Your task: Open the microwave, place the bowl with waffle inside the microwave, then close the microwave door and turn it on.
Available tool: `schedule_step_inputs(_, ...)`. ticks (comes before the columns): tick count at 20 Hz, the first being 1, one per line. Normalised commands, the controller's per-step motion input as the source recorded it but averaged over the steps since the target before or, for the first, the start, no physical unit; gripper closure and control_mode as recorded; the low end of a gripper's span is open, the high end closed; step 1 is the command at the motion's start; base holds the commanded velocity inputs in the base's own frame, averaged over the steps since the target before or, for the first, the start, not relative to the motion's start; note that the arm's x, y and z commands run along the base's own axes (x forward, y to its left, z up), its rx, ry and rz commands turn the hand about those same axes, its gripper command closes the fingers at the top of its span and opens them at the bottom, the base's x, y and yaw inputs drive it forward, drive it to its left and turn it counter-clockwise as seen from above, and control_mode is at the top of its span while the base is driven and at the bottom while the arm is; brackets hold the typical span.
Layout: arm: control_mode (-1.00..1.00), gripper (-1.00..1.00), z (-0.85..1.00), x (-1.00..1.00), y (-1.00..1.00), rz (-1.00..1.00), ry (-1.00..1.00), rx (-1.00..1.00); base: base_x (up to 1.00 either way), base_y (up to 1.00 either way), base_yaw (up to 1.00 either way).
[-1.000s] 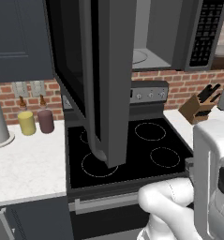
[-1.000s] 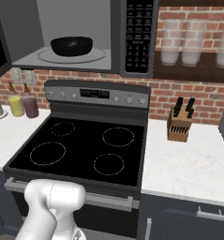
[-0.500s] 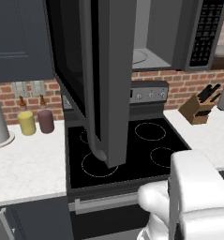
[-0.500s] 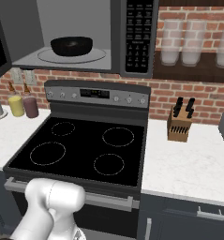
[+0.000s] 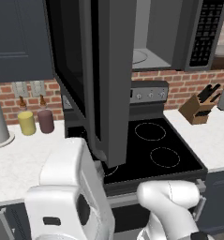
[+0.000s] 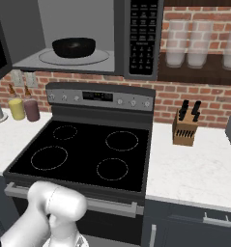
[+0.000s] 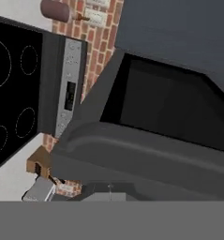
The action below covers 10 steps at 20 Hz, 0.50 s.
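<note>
bowl with waffle (image 6: pixel 74 47) inside microwave (image 6: pixel 88 36), door (image 5: pixel 101 79) open, gripper closed, empty

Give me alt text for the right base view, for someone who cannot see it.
A black bowl sits inside the open microwave, above a black four-burner stove. A knife block stands on the white counter to the right, with two small jars at the left by the brick wall.

Bowl with waffle (image 6: pixel 74 47) on microwave (image 6: pixel 76 60) turntable
</note>
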Motion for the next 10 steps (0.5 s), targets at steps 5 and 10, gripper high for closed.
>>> schedule_step_inputs(5, -1.00, 1.00, -0.26, 1.00, 0.38, -0.29, 0.07, -0.17, 0.00, 0.00, 0.00)
schedule_step_inputs(10, -1.00, 1.00, -0.18, 1.00, 0.22, -0.25, 0.03, -0.17, 0.00, 0.00, 0.00)
